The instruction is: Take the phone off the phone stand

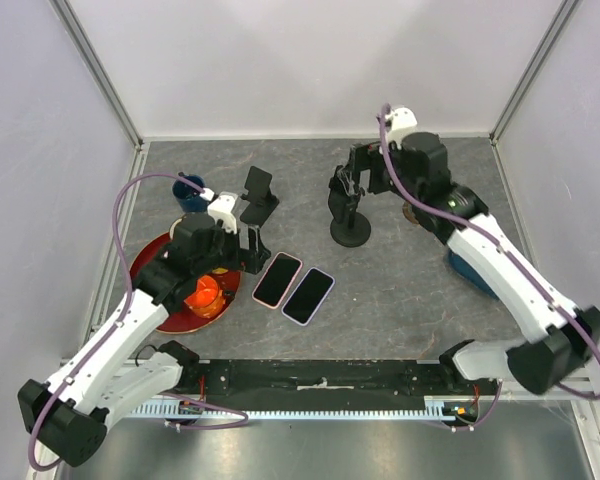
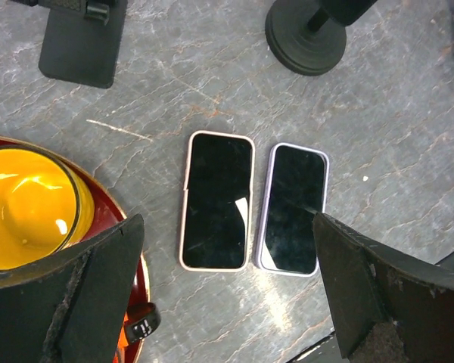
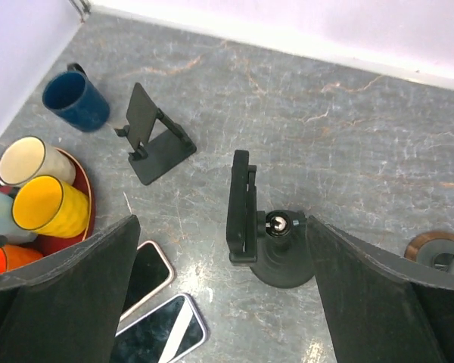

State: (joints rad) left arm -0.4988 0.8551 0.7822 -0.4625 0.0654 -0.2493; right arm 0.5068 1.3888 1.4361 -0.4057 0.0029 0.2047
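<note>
Your right gripper point(image 3: 222, 227) hangs spread wide over the round-base stand point(image 3: 284, 265), where a dark slab point(image 3: 240, 204), phone or clamp, you cannot tell, stands on edge. Your left gripper point(image 2: 227, 219), also spread wide, hovers above a pink-cased phone point(image 2: 218, 200) and a lilac-cased phone point(image 2: 291, 208), flat side by side toward the table's point(image 2: 408, 113) near edge.

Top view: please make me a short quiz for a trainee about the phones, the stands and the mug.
1. Yes or no: does the folding stand hold a phone?
2. How many phones lie flat on the table?
3. Where does the blue mug stand relative to the red tray? A) inside it; B) outside it, on the table; C) stacked on another cup.

Key
1. No, it is empty.
2. Two, side by side.
3. B
</note>
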